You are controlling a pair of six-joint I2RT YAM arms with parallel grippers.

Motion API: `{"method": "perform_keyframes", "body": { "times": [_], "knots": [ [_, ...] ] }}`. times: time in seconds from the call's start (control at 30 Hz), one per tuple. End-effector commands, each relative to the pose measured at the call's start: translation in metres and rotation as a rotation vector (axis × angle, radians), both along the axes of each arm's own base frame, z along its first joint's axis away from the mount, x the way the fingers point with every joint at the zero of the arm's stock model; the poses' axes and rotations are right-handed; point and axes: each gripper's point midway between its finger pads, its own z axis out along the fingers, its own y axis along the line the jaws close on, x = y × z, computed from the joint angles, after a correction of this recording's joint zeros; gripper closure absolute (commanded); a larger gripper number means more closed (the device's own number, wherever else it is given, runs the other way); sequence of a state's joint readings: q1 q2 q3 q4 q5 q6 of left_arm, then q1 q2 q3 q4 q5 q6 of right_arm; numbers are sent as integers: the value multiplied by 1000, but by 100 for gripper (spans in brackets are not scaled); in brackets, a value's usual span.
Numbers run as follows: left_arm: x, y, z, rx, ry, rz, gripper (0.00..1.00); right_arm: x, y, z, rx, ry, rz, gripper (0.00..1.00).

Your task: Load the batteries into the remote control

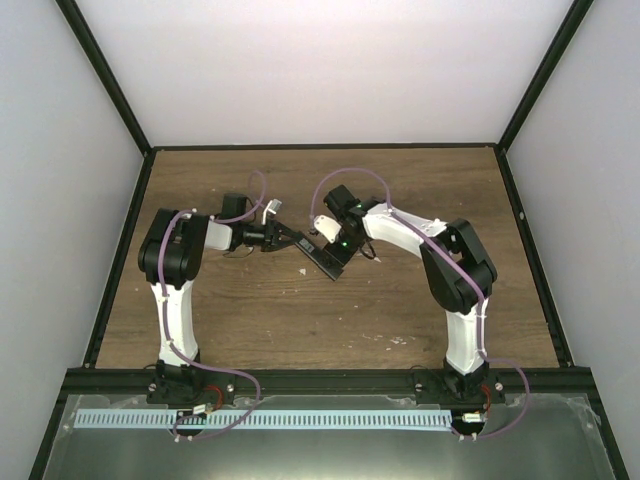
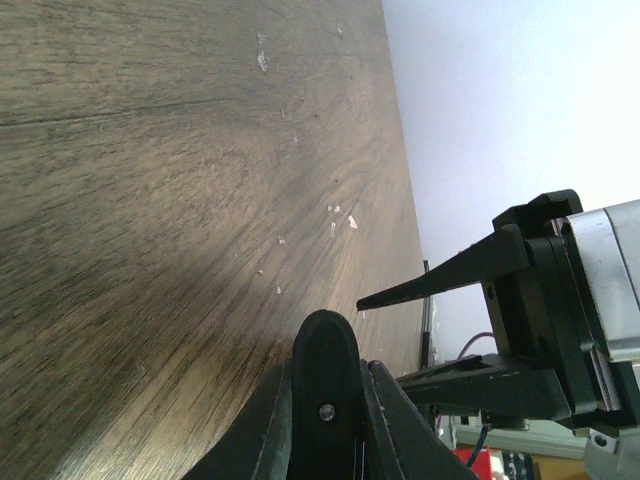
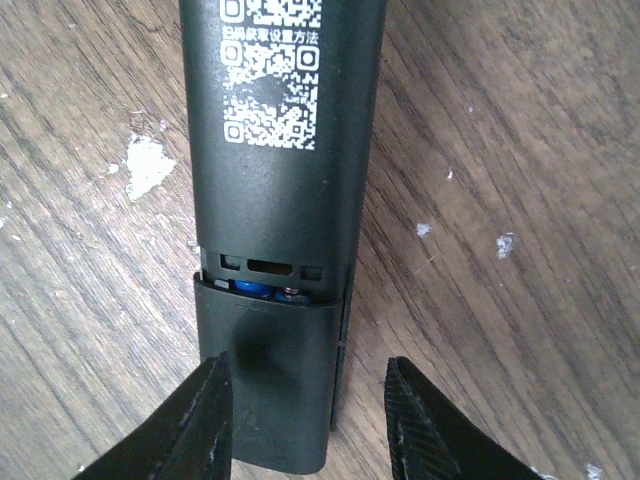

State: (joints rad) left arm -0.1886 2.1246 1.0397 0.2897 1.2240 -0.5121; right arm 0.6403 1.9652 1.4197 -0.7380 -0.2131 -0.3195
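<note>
Left gripper [image 1: 288, 239]: jaws clenched, tips at remote's upper-left end; whether it grips the remote is unclear.
Remote control [image 1: 325, 258]: mid table [image 1: 300, 330], between 2 grippers, back face up. Long axis diagonal, upper-left to lower-right.
Judged light, rigid, smooth plastic, slippery; best pinched across long side edges.
Batteries [image 3: 255, 290]: blue, seated under part-slid cover [image 3: 265, 400].
Right gripper [image 3: 307, 362]: released, fingers straddling cover end, nothing gripped.

Desk [image 1: 300, 320]: dark wood grain; pale flecks and scuffs
Walls [image 1: 320, 70]: plain white panels on three sides
Frame [image 1: 108, 75]: black bars along the edges
Near edge: white slotted strip [image 1: 300, 420]
Light: soft, even
</note>
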Motion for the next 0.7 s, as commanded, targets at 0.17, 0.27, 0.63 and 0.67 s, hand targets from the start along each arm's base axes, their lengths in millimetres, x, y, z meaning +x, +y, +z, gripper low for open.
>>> {"method": "perform_keyframes", "body": {
  "times": [0.17,0.27,0.63,0.67],
  "knots": [
    [7,0,-9,42,-57,14,100,24,-2,7,-21,-73,-45,70],
    [6,1,-9,43,-56,14,100,29,0,6,-18,-71,-55,72],
    [4,0,-9,41,-59,10,100,29,-3,-7,-34,-54,-57,73],
    [5,0,-9,41,-59,11,100,29,-3,-8,-36,-53,-57,74]
  ]
}}
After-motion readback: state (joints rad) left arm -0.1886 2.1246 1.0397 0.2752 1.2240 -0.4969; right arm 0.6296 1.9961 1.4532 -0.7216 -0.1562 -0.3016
